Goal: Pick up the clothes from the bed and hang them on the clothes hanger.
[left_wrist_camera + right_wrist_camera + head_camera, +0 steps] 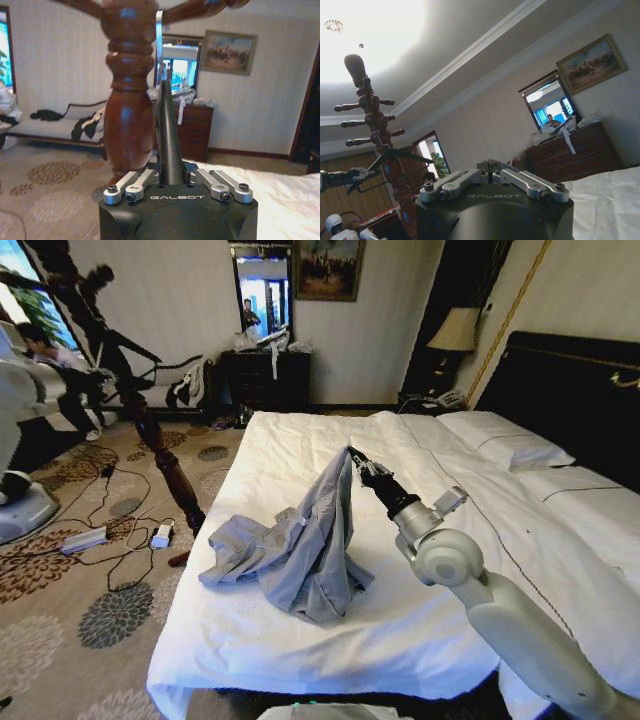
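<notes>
The grey-blue clothes (300,550) rise in a peak off the white bed (420,610), with sleeves and hem still trailing on the sheet near its left side. My right gripper (355,462) is shut on the top of that peak; in the right wrist view its fingers (490,167) are folded together. At the far left, beside the bed, my left gripper (103,380) is closing on a black clothes hanger (150,362). The hanger's neck (167,135) stands up from that gripper (170,175), metal hook on top. From the right wrist the hanger (400,155) shows beside the stand.
A tall carved wooden coat stand (165,455) stands on the carpet just left of the bed, close behind the hanger (127,115). Cables and a power strip (85,538) lie on the floor. A dark dresser (265,375), pillows (505,445) and a black headboard (570,390) lie beyond.
</notes>
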